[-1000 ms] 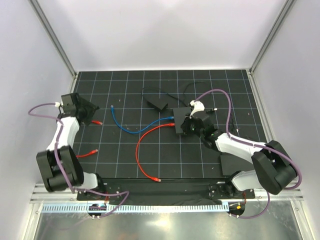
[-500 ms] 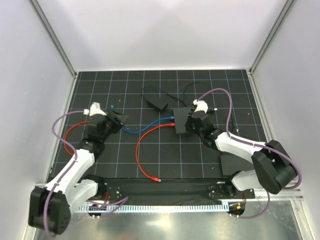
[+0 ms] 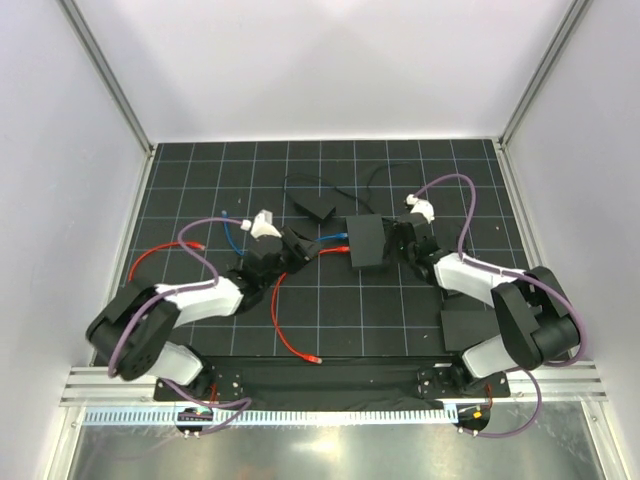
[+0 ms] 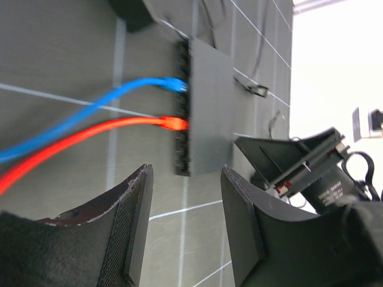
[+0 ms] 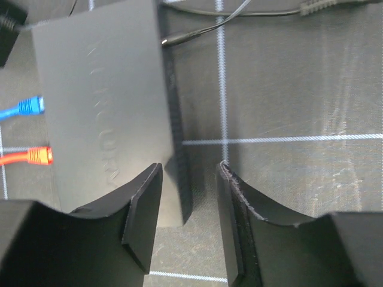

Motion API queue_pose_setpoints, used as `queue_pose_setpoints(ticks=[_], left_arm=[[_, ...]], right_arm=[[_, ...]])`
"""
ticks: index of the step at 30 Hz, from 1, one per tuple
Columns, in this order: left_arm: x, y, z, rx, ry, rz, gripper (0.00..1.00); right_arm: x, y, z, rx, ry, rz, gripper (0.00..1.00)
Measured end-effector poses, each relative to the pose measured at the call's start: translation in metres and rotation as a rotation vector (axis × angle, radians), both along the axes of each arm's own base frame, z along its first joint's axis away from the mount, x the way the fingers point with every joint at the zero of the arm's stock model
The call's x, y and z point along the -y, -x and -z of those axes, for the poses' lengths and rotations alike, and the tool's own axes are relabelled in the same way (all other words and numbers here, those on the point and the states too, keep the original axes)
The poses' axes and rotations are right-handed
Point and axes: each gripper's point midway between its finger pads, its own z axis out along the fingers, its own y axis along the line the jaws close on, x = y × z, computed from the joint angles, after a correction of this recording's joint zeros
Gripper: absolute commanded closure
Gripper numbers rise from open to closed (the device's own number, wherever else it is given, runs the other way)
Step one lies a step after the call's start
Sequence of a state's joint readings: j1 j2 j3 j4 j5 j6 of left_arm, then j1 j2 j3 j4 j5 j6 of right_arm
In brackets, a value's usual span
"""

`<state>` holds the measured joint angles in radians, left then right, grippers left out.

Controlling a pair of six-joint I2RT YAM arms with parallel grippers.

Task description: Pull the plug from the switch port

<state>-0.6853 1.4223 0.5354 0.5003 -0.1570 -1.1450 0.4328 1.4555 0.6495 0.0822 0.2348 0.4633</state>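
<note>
Top external view: the left tool (image 3: 290,247), left of centre on the gridded black counter (image 3: 200,170), points rightward at the socket edge of the switch (image 3: 366,240). It is near the switch but apart from it, and its jaws stand apart with nothing between them.

Left wrist view: beyond the two fingers (image 4: 134,230) run a blue cable (image 4: 90,110) and a red cable (image 4: 78,140). The blue plug (image 4: 173,84) and the red plug (image 4: 174,123) both sit in the socket row, side by side. Bare grid lies between the fingertips and the plugs. A label on the opposite arm's housing is too small to read.

Centre: the switch lies flat, with a power brick (image 3: 314,208) just beyond its far left corner.

Right wrist view: raised lettering runs along the switch's top, too faint to read. The right tool (image 5: 188,215) is likewise open and straddles the switch's rear edge, one finger (image 5: 143,209) over the lid and the other over bare counter. The connector tip (image 5: 173,40) of a thin black cord meets that same edge.

Right: a flat black plate (image 3: 470,328) lies near the counter's front, well apart from the switch. Open grid extends to the counter's right edge.
</note>
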Motion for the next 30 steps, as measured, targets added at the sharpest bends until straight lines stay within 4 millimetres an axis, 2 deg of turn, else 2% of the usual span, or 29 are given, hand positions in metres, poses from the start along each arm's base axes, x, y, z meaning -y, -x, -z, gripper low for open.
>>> queue_pose_setpoints(ticks=[3,6,9,12,16,18,21,25,30], left_arm=[[0.021,-0.004,0.004,0.003,0.041,0.019,0.50],[0.030,-0.007,0.014,-0.007,0.065,0.020,0.51],[0.034,-0.007,0.019,-0.015,0.081,0.011,0.52],[0.036,-0.009,0.013,0.000,0.110,0.001,0.58],[0.039,-0.011,0.009,0.008,0.139,-0.011,0.60],[0.040,-0.012,0.012,-0.001,0.146,-0.022,0.61],[0.042,-0.012,0.019,-0.022,0.149,-0.041,0.67],[0.049,-0.011,0.029,-0.049,0.141,-0.064,0.63],[0.056,-0.020,0.030,-0.064,0.160,-0.105,0.57]], right_arm=[[0.003,-0.005,0.001,-0.012,-0.057,0.012,0.52],[-0.001,-0.005,0.009,-0.041,-0.101,-0.004,0.54],[-0.012,-0.004,0.009,-0.049,-0.147,-0.042,0.57],[-0.021,-0.003,0.007,-0.054,-0.181,-0.076,0.61],[-0.029,-0.001,0.007,-0.064,-0.217,-0.107,0.65],[-0.034,0.000,0.007,-0.070,-0.239,-0.127,0.65],[-0.041,0.002,0.007,-0.076,-0.270,-0.159,0.66],[-0.048,0.004,0.005,-0.076,-0.298,-0.189,0.66],[-0.047,0.003,0.004,-0.072,-0.294,-0.185,0.64]])
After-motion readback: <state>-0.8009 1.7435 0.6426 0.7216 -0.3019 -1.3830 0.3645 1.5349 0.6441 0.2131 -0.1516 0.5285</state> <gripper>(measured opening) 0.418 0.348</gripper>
